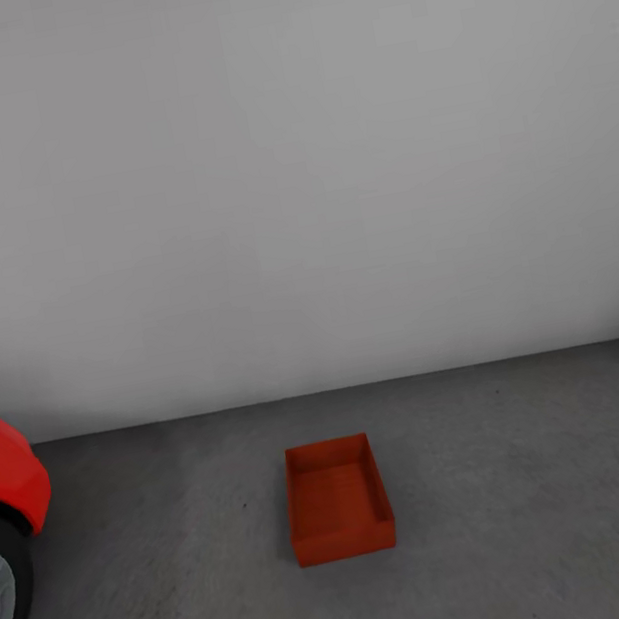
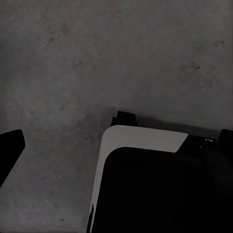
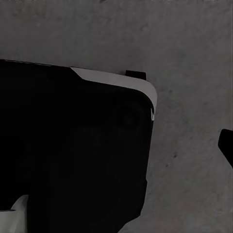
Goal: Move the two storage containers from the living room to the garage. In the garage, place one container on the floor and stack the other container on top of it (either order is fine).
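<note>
Sitting on rough grey concrete floor [image 1: 548, 511] beside red car [image 1: 5, 485]: red-orange low-walled rectangular container [image 1: 337, 498], awaiting square stacking; gripper openings impossible to tell.

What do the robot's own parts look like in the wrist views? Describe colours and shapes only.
The left finger is a plain black tip that narrows to a blunt point. The right finger is likewise black and angular. Each wrist view also has a large matte black body with a rounded corner and a pale grey-white band along its edge. Which part of the robot it is cannot be told.
</note>
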You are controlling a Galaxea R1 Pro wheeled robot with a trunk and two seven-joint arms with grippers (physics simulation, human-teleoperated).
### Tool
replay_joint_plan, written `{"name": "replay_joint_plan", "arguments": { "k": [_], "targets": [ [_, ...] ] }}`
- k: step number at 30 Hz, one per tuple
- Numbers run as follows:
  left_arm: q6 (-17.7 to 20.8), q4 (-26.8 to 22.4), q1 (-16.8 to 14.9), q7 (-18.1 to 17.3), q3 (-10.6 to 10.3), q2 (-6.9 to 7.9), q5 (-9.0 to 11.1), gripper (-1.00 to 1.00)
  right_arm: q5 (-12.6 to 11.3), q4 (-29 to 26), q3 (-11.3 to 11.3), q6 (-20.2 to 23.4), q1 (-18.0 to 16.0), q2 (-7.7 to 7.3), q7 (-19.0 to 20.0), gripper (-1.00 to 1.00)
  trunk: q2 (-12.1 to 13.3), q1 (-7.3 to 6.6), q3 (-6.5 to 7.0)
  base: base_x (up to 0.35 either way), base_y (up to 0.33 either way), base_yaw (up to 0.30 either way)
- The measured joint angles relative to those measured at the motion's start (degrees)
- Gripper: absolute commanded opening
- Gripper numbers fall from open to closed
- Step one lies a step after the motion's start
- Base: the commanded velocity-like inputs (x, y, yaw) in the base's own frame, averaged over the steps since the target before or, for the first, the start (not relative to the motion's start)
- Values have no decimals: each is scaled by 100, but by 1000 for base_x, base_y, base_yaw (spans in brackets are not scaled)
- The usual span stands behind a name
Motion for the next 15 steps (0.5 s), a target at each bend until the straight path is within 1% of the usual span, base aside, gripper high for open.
{"name": "replay_joint_plan", "arguments": {
  "k": [3, 9, 15],
  "targets": [
    [14, 54, 9, -13, 5, -10, 34, 100, 1, 0, 0, 0, 0, 0, 0, 100, 0, 0, 28, 0, 0, 0],
    [53, 80, 270, -58, 13, 18, 60, 100, -1, 0, -1, 0, 0, 0, 0, 100, 0, 0, 84, 0, 0, 0],
    [-7, 80, 373, -61, 14, 21, 55, 100, -1, 0, -6, 0, 0, 0, 0, 100, 0, 0, 140, 0, 0, 0]
  ]
}}
